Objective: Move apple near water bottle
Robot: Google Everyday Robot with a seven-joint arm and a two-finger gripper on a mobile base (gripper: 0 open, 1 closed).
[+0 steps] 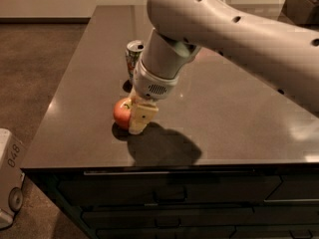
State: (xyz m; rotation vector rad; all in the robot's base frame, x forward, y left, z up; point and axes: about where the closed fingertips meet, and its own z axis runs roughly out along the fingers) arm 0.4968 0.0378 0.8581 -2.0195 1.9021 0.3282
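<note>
The red-orange apple (pixel 121 112) lies on the dark tabletop (pixel 229 118) near its front left. My gripper (pixel 138 117) is down at the table, right against the apple's right side, and covers part of it. The large grey arm (pixel 219 29) comes in from the upper right. The green-and-white drink can (pixel 133 54) stands just behind the apple, partly behind the arm. The water bottle is out of view; I cannot tell whether the arm hides it.
A dark box (pixel 301 4) stands at the table's far right corner. A white wheeled unit marked 048 (pixel 10 183) stands on the floor at the lower left. The table's front edge (pixel 174 169) runs above dark drawers.
</note>
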